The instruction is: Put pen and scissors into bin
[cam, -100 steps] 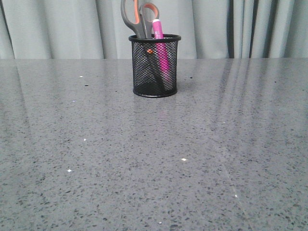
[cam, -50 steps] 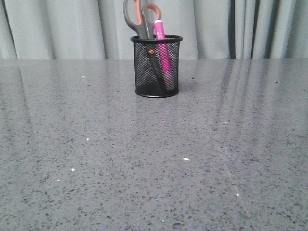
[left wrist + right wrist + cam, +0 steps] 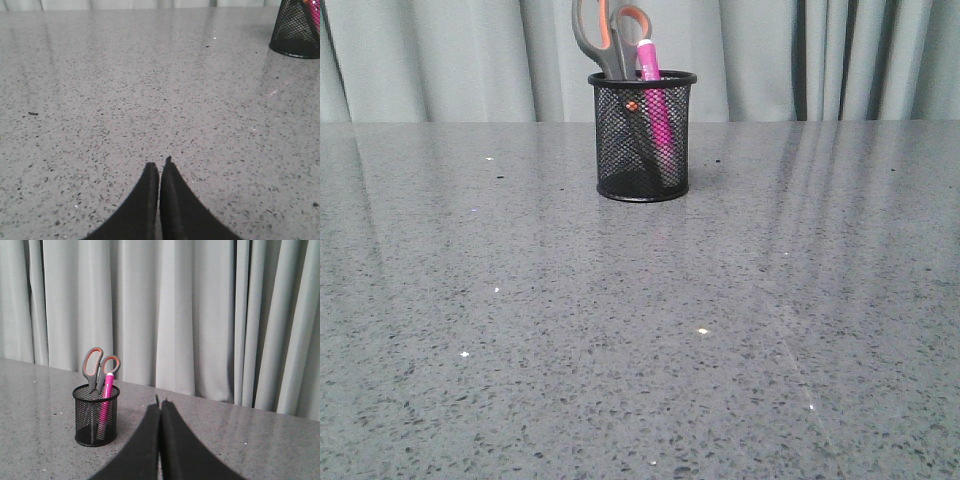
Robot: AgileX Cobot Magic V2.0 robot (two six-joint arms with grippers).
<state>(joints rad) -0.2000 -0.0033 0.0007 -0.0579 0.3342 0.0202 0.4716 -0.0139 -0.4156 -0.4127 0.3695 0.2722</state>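
Observation:
The bin (image 3: 642,135), a black wire-mesh cup, stands upright at the far middle of the grey table. The scissors (image 3: 605,35) stand in it blades down, their grey and orange handles above the rim. The pink pen (image 3: 655,95) stands in it beside them. The right wrist view shows the bin (image 3: 96,415) with the scissors (image 3: 95,367) and the pen (image 3: 106,395) inside. The left wrist view shows only the bin's lower part (image 3: 296,30). My left gripper (image 3: 159,167) is shut and empty over bare table. My right gripper (image 3: 160,402) is shut and empty, apart from the bin. Neither gripper shows in the front view.
A speckled grey table (image 3: 640,330) fills the front view. Pale grey curtains (image 3: 440,60) hang behind its far edge and show in the right wrist view (image 3: 200,315).
Only a slight shift of the front view's framing; the bin, scissors and pen stand as before.

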